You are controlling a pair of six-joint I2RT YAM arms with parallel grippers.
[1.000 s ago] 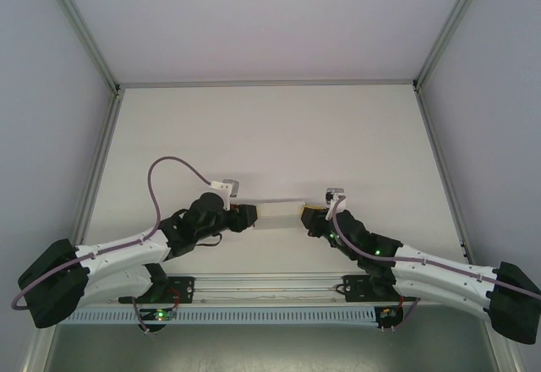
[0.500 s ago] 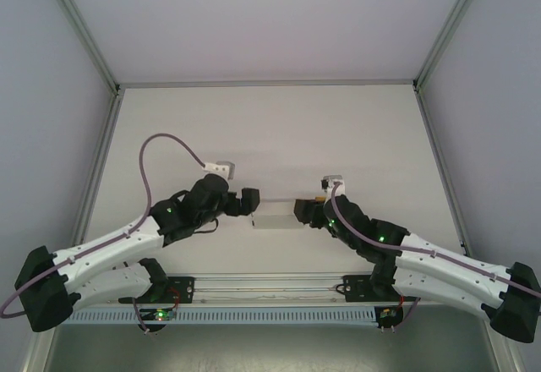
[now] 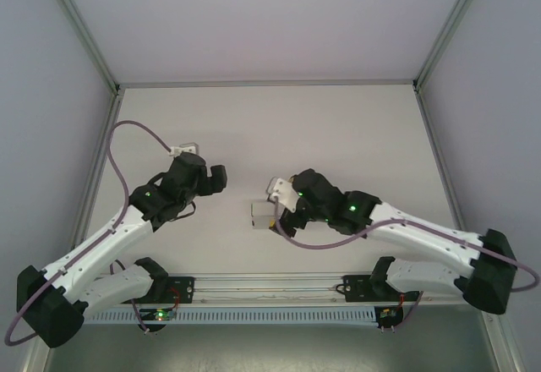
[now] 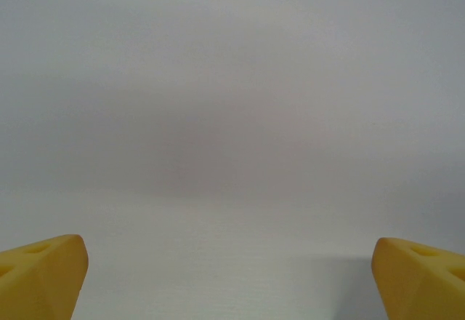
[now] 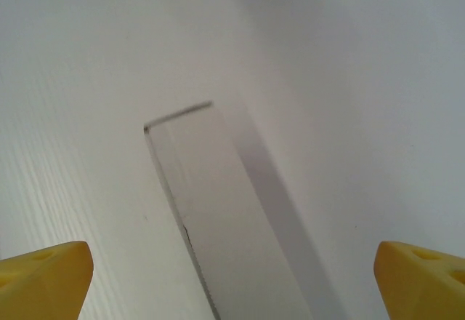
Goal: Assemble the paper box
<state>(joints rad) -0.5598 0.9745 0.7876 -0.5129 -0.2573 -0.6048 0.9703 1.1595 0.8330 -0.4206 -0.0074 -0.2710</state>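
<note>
**Release of the paper box: both tools have let go and parted.**
Near the front middle of the surface (image 3: pixel 355 127), the paper box (image 3: pixel 262 216) lies flat and free. A second ago it was pinched by its two ends between the tools. The right tool (image 3: pixel 283 207) now hangs just above it with jaws wide and empty. In the right wrist view, the right tool (image 5: pixel 232 280) has its yellow fingertips (image 5: pixel 43 273) well clear on either side of the box (image 5: pixel 218 211). The box is a long, narrow, closed white block with crisp edges, a thin dark line at its far end and a slightly ragged seam on its left side. Farther off, the left tool (image 3: pixel 220 179) has drawn back leftward, likewise wide and empty; the left wrist view confirms this of the left tool (image 4: pixel 232 276). Letting go of a closed box suggests assembly is finished or nearly so.
</note>
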